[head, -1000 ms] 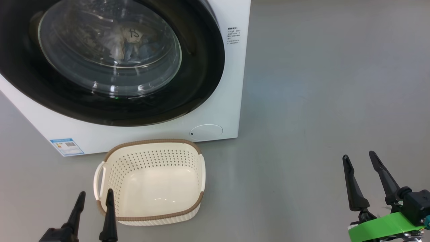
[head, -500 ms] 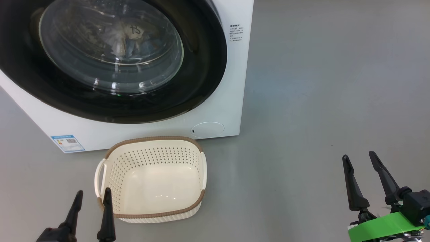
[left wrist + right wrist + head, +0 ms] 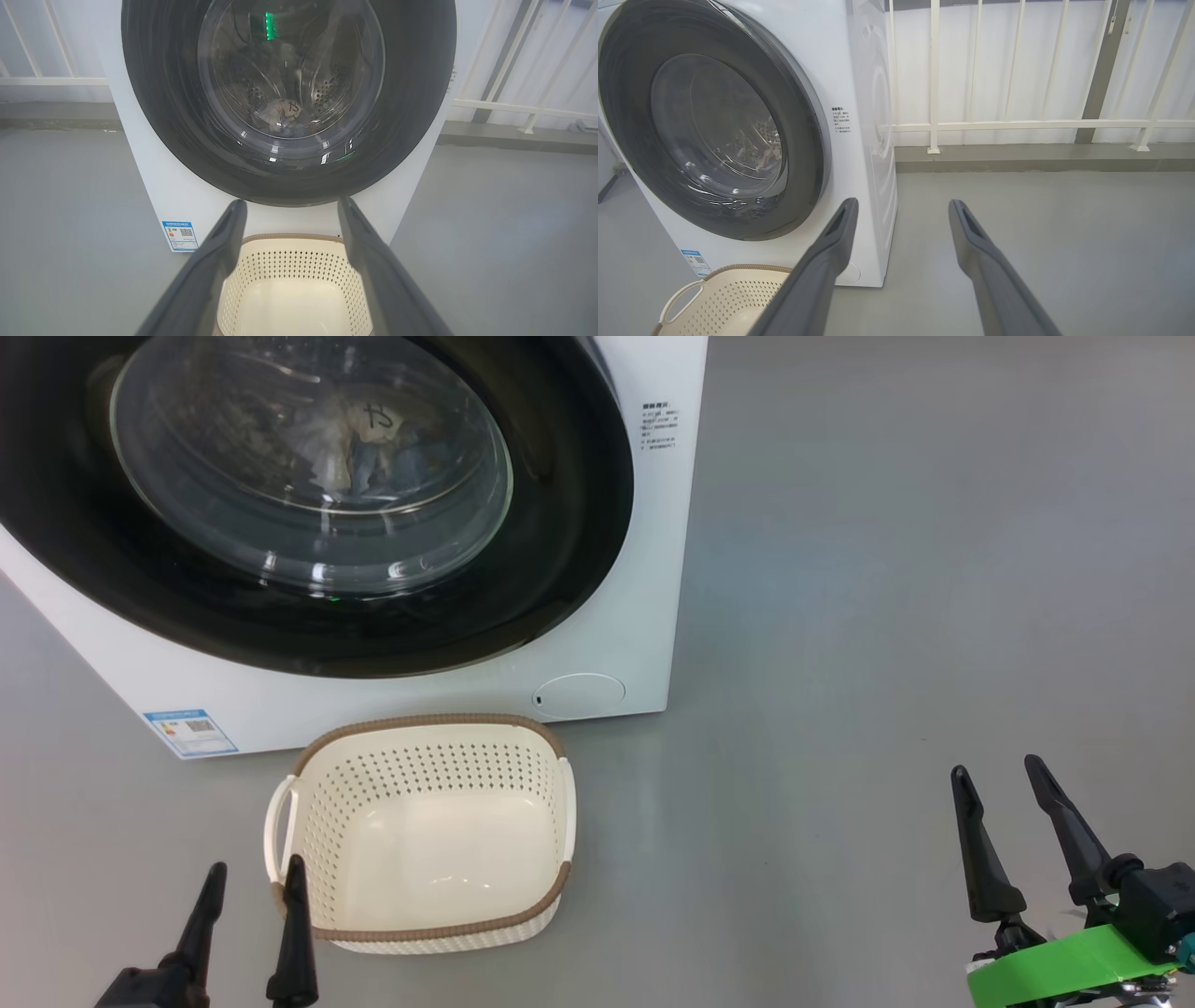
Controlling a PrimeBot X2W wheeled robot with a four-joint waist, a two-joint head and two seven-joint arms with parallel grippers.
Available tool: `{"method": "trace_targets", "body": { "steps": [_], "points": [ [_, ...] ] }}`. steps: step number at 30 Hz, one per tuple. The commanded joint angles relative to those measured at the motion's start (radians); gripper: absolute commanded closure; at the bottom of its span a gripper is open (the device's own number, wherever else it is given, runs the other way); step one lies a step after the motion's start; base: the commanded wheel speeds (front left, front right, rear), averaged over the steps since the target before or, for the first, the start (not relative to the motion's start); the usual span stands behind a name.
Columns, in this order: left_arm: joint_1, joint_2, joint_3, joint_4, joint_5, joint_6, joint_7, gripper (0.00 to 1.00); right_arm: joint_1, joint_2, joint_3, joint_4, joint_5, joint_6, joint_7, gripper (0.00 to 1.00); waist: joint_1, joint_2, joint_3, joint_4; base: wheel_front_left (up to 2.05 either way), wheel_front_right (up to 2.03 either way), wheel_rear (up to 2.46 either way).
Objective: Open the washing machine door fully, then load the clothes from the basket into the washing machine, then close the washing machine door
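Washing machine [image 3: 653, 569]: you see plain white, with a blue label [image 3: 190, 732].
Washing machine door [image 3: 569, 476]: glossy black rim, clear glass.
Basket [image 3: 429, 770]: cream, dotted perforations, brown rim.
Floor [image 3: 887, 616]: plain grey.

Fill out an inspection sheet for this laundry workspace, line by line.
Surface: grey floor, even.
Job's things: washing machine door shut on the washing machine; clothes inside, seen through the glass; basket empty, in front of the machine.
Clutter: nothing seen.
Pincers: left pincer open near the basket's left handle, holding nothing; right pincer open over the floor, holding nothing.
Cables: nothing seen.
Surroundings: white railing behind the machine.
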Motion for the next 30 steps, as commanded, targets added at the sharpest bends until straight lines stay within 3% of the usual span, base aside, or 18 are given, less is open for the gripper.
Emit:
{"method": "trace_targets", "body": {
  "steps": [1, 30],
  "points": [
    [-0.027, 0.013, 0.034, -0.028, 0.004, 0.005, -0.006, 0.00, -0.024, -0.009, 0.024, -0.024, 0.003, -0.006, 0.003, 0.00, 0.0000, 0.0000, -0.001, 0.000, 0.00, 0.00, 0.00],
    [-0.012, 0.013, 0.034, -0.029, -0.009, 0.018, -0.006, 0.00, -0.014, -0.016, 0.028, -0.019, 0.004, -0.006, 0.003, 0.00, 0.0000, 0.0000, -0.033, 0.014, 0.00, 0.00, 0.00]
  ]
}}
